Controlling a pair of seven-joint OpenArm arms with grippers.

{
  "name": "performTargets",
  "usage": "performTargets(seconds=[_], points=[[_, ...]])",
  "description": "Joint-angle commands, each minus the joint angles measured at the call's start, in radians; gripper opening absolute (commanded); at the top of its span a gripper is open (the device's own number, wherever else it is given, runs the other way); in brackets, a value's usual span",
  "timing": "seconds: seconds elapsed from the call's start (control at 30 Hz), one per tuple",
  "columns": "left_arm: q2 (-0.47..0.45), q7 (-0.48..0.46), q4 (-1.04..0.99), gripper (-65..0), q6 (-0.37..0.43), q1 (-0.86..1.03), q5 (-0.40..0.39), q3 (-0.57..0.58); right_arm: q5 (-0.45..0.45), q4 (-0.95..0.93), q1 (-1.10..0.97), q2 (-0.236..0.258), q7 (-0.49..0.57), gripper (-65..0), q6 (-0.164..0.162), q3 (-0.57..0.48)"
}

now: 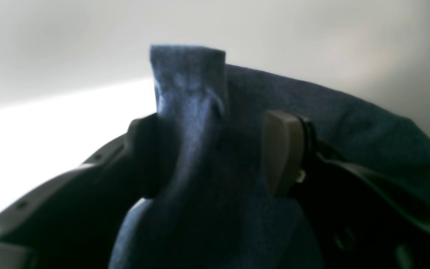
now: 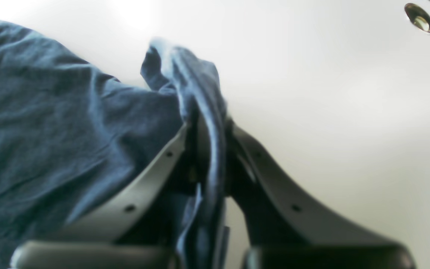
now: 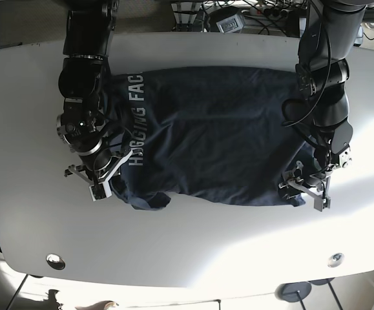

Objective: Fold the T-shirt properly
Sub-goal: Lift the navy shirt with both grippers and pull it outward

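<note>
A dark navy T-shirt (image 3: 206, 135) with white lettering lies spread on the white table (image 3: 193, 239). My left gripper (image 3: 298, 189), on the right of the base view, is closing on the shirt's near right corner. In the left wrist view the cloth (image 1: 189, 123) bunches between the fingers (image 1: 282, 149). My right gripper (image 3: 107, 186), on the left of the base view, is shut on the shirt's near left edge. In the right wrist view a fold of cloth (image 2: 203, 123) stands pinched between the jaws. A small bunched flap (image 3: 149, 200) lies beside it.
Two round holes sit in the table near the front edge, one at the left (image 3: 55, 261) and one at the right (image 3: 334, 259). Cables and equipment (image 3: 228, 16) lie beyond the table's far edge. The table's front edge is curved.
</note>
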Motion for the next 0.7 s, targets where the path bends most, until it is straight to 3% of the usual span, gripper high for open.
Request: performTargets(seconds=[0.03, 0.13, 0.2, 0.23, 0.33, 0.4, 0.43, 0.5, 0.7], points=[[-0.005, 0.057, 0.000, -37.2, 0.017, -0.004, 0.022, 0.002, 0.005, 0.025, 0.024, 0.008, 0.029, -63.1, -0.004, 0.001], [-0.010, 0.054, 0.003, -50.6, 0.017, -0.002, 0.022, 0.000, 0.005, 0.025, 0.024, 0.008, 0.029, -63.1, -0.004, 0.001], [-0.012, 0.054, 0.005, -62.8, 0.014, -0.002, 0.022, 0.000, 0.005, 0.025, 0.024, 0.008, 0.029, -63.1, -0.004, 0.001], [-0.013, 0.054, 0.005, -65.0, 0.014, 0.004, 0.022, 0.000, 0.005, 0.025, 0.024, 0.008, 0.029, -63.1, -0.004, 0.003], [-0.013, 0.082, 0.091, -65.0, 0.012, 0.024, 0.021, 0.000, 0.040, 0.026, 0.027, 0.007, 0.030, -63.1, -0.004, 0.072], [-0.013, 0.201, 0.273, -65.0, 0.012, 0.062, 0.019, -0.001, 0.121, 0.026, 0.029, 0.016, 0.029, -63.1, -0.004, 0.119], [-0.013, 0.278, 0.434, -65.0, 0.012, 0.093, 0.019, -0.012, 0.169, 0.026, 0.035, 0.042, 0.006, -63.1, -0.005, 0.149], [-0.008, 0.327, 0.586, -65.0, 0.012, 0.125, 0.021, -0.018, 0.240, 0.022, 0.064, 0.094, -0.033, -63.1, -0.005, 0.169], [-0.007, 0.480, 0.802, -65.0, 0.012, 0.058, 0.021, -0.015, 0.361, -0.060, 0.236, 0.203, -0.133, -63.1, -0.007, 0.170]])
